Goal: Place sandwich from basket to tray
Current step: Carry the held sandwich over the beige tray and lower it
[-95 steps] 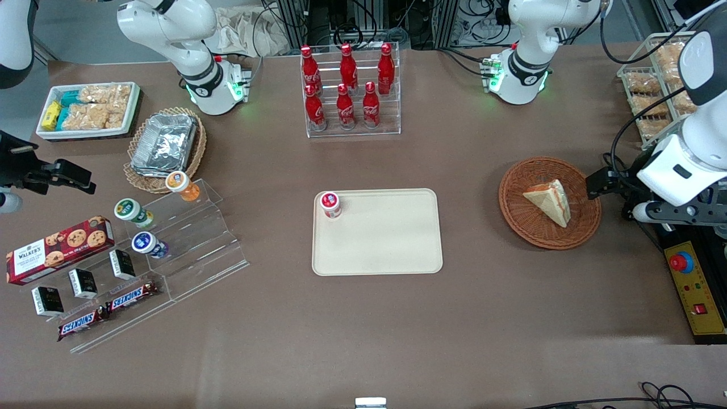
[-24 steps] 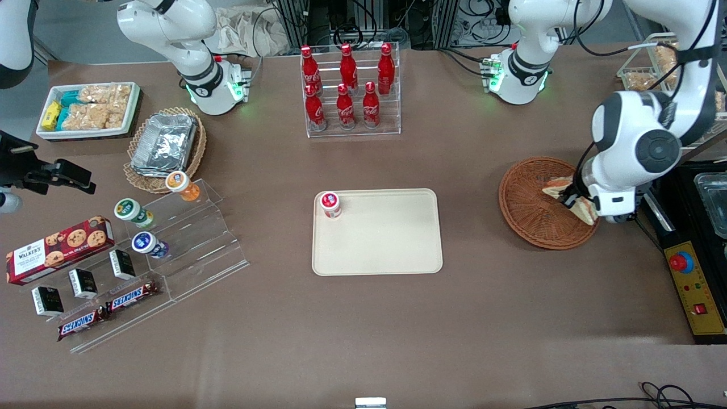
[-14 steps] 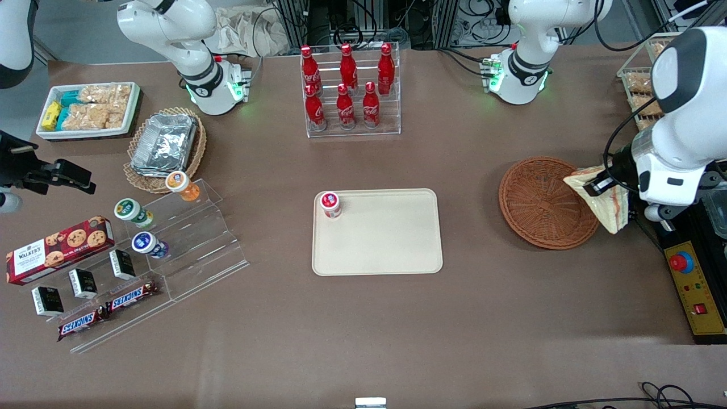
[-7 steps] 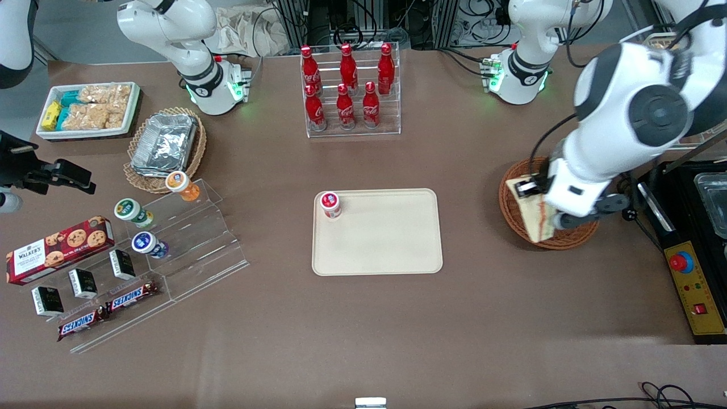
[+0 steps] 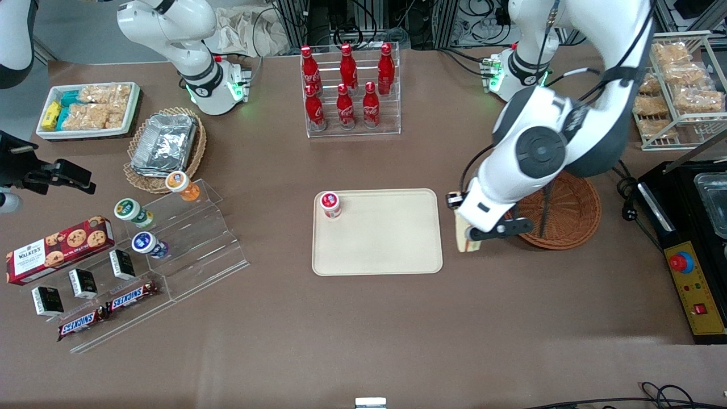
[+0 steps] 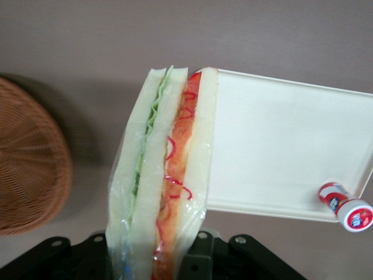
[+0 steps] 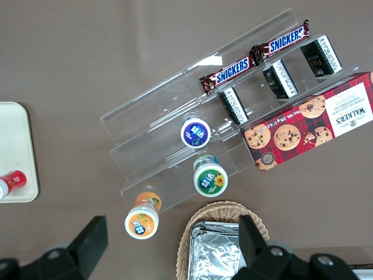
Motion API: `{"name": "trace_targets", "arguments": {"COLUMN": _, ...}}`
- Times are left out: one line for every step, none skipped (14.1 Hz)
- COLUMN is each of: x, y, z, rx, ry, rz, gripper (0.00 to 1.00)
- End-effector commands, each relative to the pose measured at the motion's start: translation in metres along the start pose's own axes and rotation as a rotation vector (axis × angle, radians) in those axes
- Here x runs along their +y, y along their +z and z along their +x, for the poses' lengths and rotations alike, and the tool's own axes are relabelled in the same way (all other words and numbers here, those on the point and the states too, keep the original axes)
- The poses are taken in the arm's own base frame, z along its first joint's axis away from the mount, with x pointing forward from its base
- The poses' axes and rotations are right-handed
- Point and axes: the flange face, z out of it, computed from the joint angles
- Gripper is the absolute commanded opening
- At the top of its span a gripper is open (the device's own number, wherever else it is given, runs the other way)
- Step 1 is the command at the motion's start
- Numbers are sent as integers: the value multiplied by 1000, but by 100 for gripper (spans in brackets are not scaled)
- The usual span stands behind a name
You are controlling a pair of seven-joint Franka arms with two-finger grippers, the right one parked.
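Observation:
The sandwich [image 5: 464,237], a plastic-wrapped wedge of white bread with red and green filling [image 6: 166,175], hangs edge-up in the air. My left gripper [image 5: 469,225] is shut on its upper end. It hovers over the table strip between the reddish-brown wicker basket [image 5: 571,218] and the beige tray [image 5: 392,238], close to the tray's rim. In the left wrist view the sandwich's tip overlaps the tray [image 6: 280,146] corner, and the basket [image 6: 29,169] has nothing in it. The arm hides part of the basket in the front view.
A small red-lidded cup [image 5: 330,203] stands on the tray's corner toward the parked arm. A clear rack of red bottles [image 5: 349,91] is farther from the front camera. A wire rack of snack bags [image 5: 679,85] and a yellow control box [image 5: 696,289] sit at the working arm's end.
The gripper lifted the sandwich out of the basket and carried it toward the tray. It went from above the basket's rim to just beside the tray's edge.

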Motion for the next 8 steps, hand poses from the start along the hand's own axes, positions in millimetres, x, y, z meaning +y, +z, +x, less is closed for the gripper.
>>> {"name": "trace_targets", "arguments": {"x": 39, "y": 52, "z": 7, "rx": 28, "ry": -15, "rz": 36, "gripper": 35}}
{"name": "trace_targets", "arguments": {"x": 48, "y": 72, "z": 8, "rx": 48, "ry": -15, "rz": 57, "gripper": 35}}
{"name": "trace_targets", "arguments": {"x": 54, "y": 88, "z": 9, "rx": 56, "ry": -20, "rz": 61, "gripper": 33}}
{"name": "trace_targets", "arguments": {"x": 63, "y": 105, "z": 5, "rx": 48, "ry": -9, "rz": 66, "gripper": 32}}
{"name": "trace_targets", "arguments": {"x": 64, "y": 117, "z": 6, "rx": 36, "ry": -8, "rz": 69, "gripper": 32}}
{"name": "trace_targets", "arguments": {"x": 64, "y": 129, "z": 5, "rx": 20, "ry": -3, "rz": 81, "gripper": 33}}
{"name": "trace_targets", "arguments": {"x": 62, "y": 137, "z": 3, "rx": 7, "ry": 0, "rz": 92, "gripper": 35}}
{"name": "trace_targets", "arguments": {"x": 61, "y": 147, "z": 1, "rx": -2, "ry": 6, "rz": 108, "gripper": 35}}
